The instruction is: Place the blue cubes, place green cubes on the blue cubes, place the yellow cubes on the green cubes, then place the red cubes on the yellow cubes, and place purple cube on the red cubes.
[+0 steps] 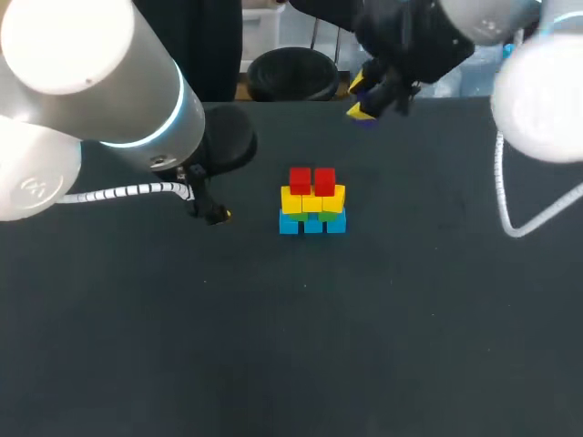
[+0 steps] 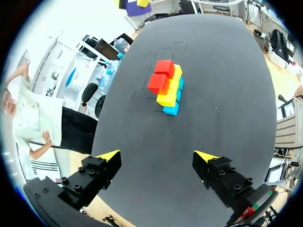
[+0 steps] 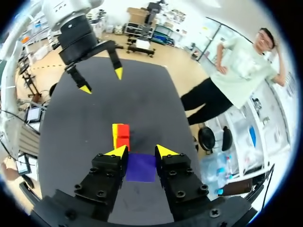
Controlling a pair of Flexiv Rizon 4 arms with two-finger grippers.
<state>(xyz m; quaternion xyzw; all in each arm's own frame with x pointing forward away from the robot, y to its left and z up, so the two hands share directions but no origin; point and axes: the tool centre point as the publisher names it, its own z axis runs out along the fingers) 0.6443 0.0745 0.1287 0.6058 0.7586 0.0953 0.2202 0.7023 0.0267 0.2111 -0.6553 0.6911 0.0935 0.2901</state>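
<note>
The right gripper, clamped on the small purple cube, hangs well behind the blue-green-yellow stack of cubes. Its two red top cubes give a narrow seat, so an off-centre release could tip the purple one off. The left gripper gapes, empty.

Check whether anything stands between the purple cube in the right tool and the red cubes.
Nothing visible does. The right tool holds the purple cube near the table's far edge, with open table between it and the red cubes. The left tool hangs on the stack's other side.
</note>
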